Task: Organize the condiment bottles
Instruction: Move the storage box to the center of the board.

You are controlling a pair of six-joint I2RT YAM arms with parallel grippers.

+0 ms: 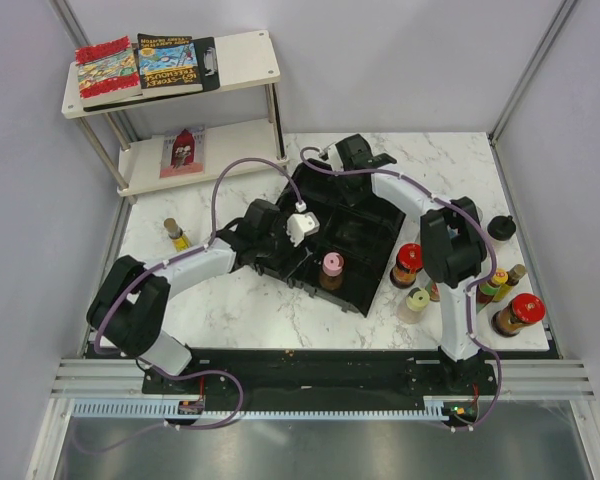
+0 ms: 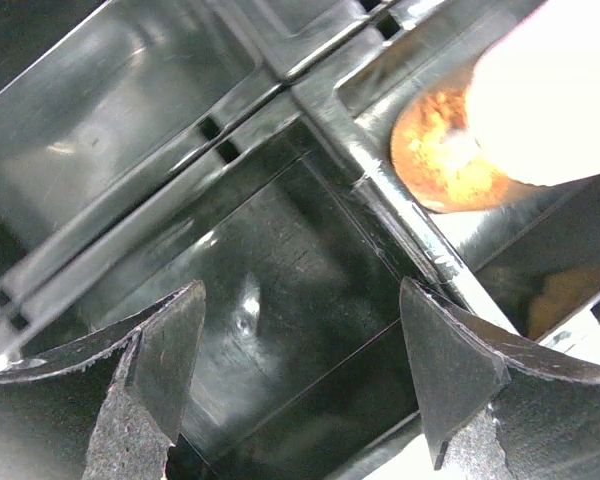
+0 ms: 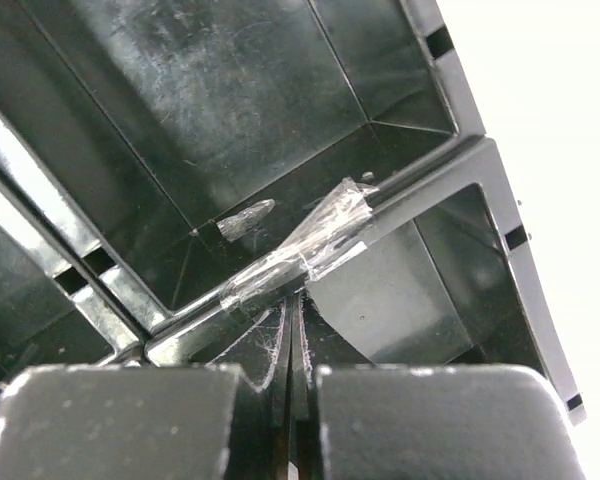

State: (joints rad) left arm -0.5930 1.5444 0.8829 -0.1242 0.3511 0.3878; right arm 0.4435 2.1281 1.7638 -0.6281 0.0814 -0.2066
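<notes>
I'm looking down on the tray [image 1: 365,235] lying askew in the middle of the worktop [image 1: 250,300]. My left claw [image 2: 300,370] is hanging over a bare compartment on the tray's left side, its jaws standing wide with nothing between them. The pink-cap bottle [image 1: 332,266] is standing upright in a near compartment, the only bottle I'm seeing inside the tray. In the left wrist view it is showing at upper right across a divider, its cap washed out and its orange-brown contents glowing.

My right claw [image 3: 290,345] is sitting at the tray's far end, pressed fully together, its tips right at a divider wrapped in clear tape [image 3: 300,250]. I'm not making out anything pinched between them.

The other bottles are waiting out on the worktop. A red-cap bottle [image 1: 409,260] is standing just beside the tray's right edge, with a cream-cap bottle [image 1: 417,300] near it. Further right, a cluster of small bottles [image 1: 495,285] and a big red-cap jar [image 1: 520,312] are crowding the worktop's edge, with a black-cap bottle [image 1: 501,228] beyond them. A lone bottle [image 1: 174,233] is standing well apart on the left, below the shelf [image 1: 250,60] carrying books [image 1: 140,65]
</notes>
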